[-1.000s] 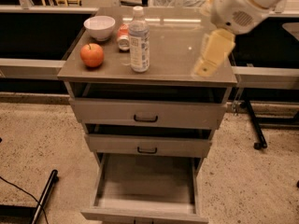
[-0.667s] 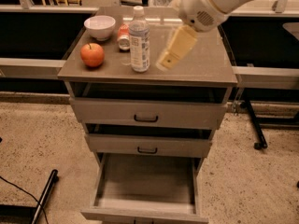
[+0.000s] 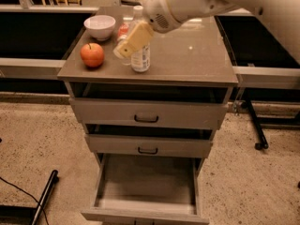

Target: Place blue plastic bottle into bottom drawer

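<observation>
Blue plastic bottle stood upright on the cabinet top, in the same place as one second before, and it was not yet lifted. What changed was the gripper: one second before it hung over the right part of the top, well apart from the bottle, then it travelled to the left, and now it was high over the top, passing between the camera and the bottle. In the camera view the gripper covered the middle of the bottle, so only the white cap above it and the lower part below it were visible. If it was open or closed on the bottle, I could not tell, because the view did not show it.

So I could not judge if the approach was still under way or the grasp was the step in hand. The apple was near, to the left of the gripper, and the white bowl and the small red-and-white can were behind it. The bottom drawer was far below the gripper, pulled out and ready to receive the bottle
</observation>
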